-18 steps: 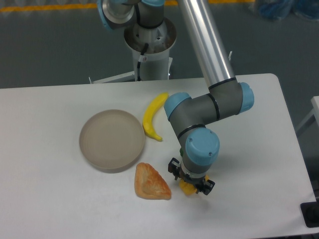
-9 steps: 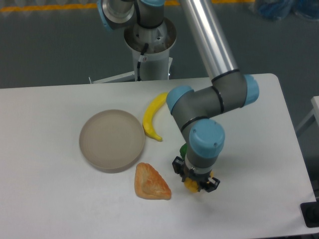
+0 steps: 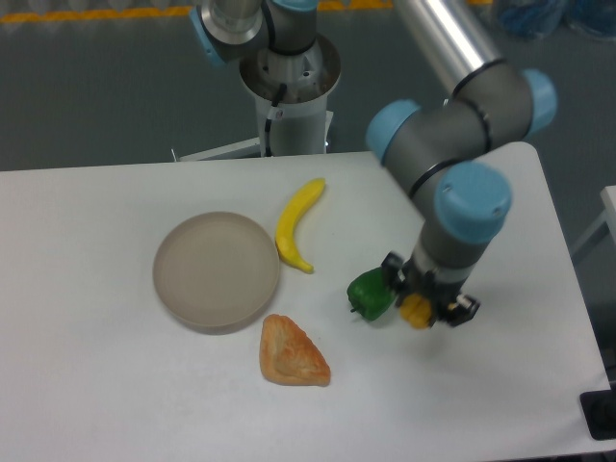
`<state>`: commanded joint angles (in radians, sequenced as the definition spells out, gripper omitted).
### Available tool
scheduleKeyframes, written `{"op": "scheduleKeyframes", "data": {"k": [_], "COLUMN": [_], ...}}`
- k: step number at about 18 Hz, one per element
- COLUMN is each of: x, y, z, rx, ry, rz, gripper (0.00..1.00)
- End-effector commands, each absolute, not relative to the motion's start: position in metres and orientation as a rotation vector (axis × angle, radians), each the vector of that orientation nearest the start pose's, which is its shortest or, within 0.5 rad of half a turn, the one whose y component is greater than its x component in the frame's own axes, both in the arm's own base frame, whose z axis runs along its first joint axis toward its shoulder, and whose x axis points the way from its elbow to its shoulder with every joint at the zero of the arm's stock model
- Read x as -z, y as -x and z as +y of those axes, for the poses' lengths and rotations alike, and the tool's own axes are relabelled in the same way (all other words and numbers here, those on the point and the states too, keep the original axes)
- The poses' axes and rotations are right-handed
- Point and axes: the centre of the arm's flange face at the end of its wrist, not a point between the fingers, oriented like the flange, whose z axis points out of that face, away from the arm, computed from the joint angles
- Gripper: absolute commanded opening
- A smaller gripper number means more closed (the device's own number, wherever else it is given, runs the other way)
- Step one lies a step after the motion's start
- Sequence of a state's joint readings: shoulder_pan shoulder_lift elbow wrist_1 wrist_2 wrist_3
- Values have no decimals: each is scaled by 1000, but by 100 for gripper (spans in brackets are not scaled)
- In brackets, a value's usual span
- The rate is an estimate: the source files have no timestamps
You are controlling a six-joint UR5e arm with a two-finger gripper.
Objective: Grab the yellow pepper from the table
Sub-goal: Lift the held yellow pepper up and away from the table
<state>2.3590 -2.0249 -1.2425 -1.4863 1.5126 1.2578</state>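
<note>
The yellow pepper (image 3: 416,311) shows as a small golden lump held between the black fingers of my gripper (image 3: 429,299), which is shut on it. It hangs above the white table (image 3: 115,385), to the right of a green pepper (image 3: 370,294) that lies on the tabletop. Most of the yellow pepper is hidden by the gripper and the wrist above it.
A round beige plate (image 3: 218,270) sits at centre left. A curved yellow banana (image 3: 295,223) lies beside it. An orange-brown triangular pastry (image 3: 292,352) rests near the front. The robot's base (image 3: 289,87) stands behind the table's far edge.
The gripper has lifted and carried the yellow pepper up and to the right, away from the pastry. The green pepper, hidden under the arm before, now shows.
</note>
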Motion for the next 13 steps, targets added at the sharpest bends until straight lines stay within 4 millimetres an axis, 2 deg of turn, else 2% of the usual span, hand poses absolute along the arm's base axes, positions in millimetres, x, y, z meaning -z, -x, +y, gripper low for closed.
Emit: {"op": "scheduleKeyframes", "data": {"k": [4, 6, 9, 13], "x": [-404, -407, -407, -406], "y": [408, 417, 421, 423], "z": [542, 533, 529, 527], "rx": [70, 56, 34, 34], "ry": [2987, 2978, 2957, 2947], "rz": [865, 930, 1099, 1124], "gripper": [7, 10, 11, 10]}}
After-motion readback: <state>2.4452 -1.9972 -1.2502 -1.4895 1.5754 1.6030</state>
